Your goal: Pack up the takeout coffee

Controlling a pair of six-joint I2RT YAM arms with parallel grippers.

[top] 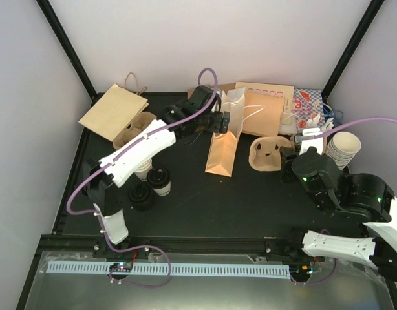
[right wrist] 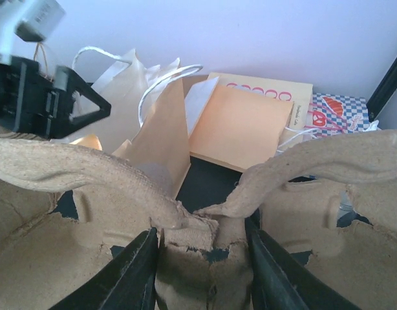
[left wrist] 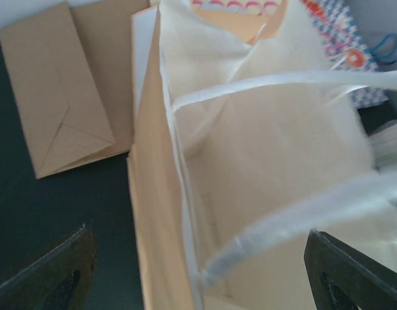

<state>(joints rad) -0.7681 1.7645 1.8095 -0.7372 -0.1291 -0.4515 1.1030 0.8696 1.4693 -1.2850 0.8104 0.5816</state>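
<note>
You're looking at a brown paper bag [top: 222, 145] that is standing open mid-table, its white handles [left wrist: 263, 84] arching across the mouth. A folded flat bag [top: 113, 110] is lying at the back left, right beside a pulp carrier [top: 135, 129]. A second pulp carrier [top: 266, 155] is held up in the air by the right gripper further right, near stacked lidless cups [top: 344, 147]. Printed bags [top: 308, 106] are lying along the back wall.

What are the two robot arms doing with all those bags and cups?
They are getting ready to pack coffee. The right gripper is clamped on the middle of a brown pulp cup carrier. The left gripper is open at the mouth of a tan paper bag with white handles. Two cream paper cups with black lids stand on the black table, not yet packed.
</note>
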